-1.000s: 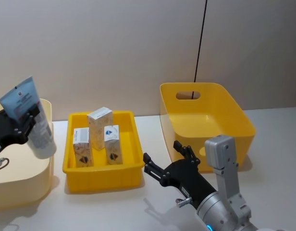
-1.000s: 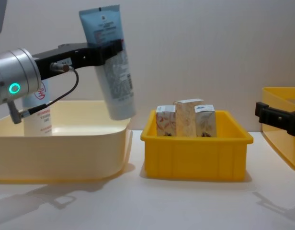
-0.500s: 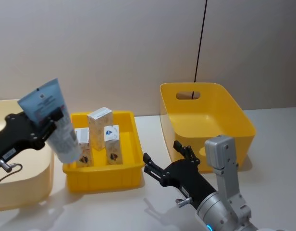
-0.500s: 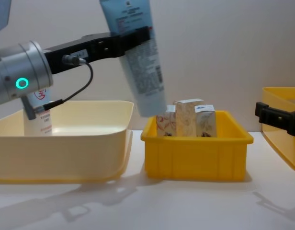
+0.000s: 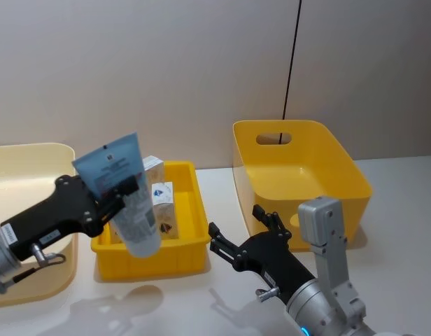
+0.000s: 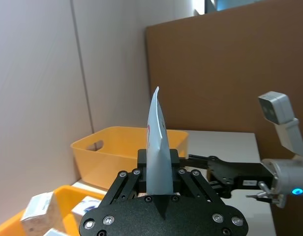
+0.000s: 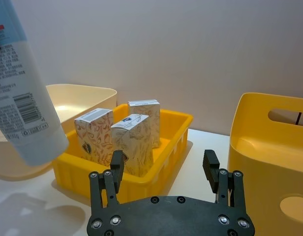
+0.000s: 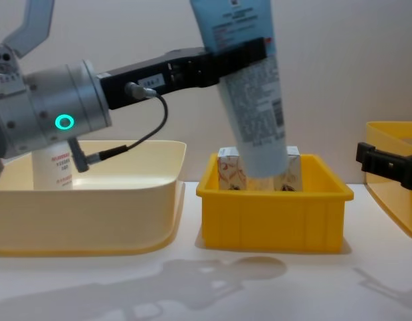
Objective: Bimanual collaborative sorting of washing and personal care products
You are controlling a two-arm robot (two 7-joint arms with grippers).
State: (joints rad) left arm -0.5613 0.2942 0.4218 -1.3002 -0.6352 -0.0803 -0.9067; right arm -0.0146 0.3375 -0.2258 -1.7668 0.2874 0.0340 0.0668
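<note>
A: Background logged: a plain pale wall [image 5: 166, 70], a dark cable [image 5: 292, 63] hung down it, and a white table [image 5: 404, 210] in front. The surface is judged smooth and level, so bins could slide if knocked.

B: Containers noted, largest first: a cream bin [image 8: 92, 214] on the robot's left, a deep yellow bin [image 5: 313, 175] with a handle cut-out on the right, and a shallow yellow tray [image 8: 273, 221] between them.

A: Position of the light-blue tube [image 8: 256, 114]?

B: It is held in the air by the left gripper [image 8: 241, 53], tilted, crimped end up and cap end down, above the tray's near side. The fingers are pressed onto the flat upper part, below the crimp. Whether the cap touches the cartons cannot be told.

A: Handling estimate?

B: The tube is judged light and soft-walled. It would be dented by a hard pinch, and the glossy plastic may slip. A hold is best taken at the flat crimped end or the stiffer cap shoulder.

A: Remaining items?

B: The right gripper [image 7: 164, 167] is spread and empty, low over the table before the deep bin. A whitish container [image 8: 53, 170] is stood upright in the cream bin. Three small cartons [image 7: 133, 145] are stood in the tray, judged light and easily crushed.
</note>
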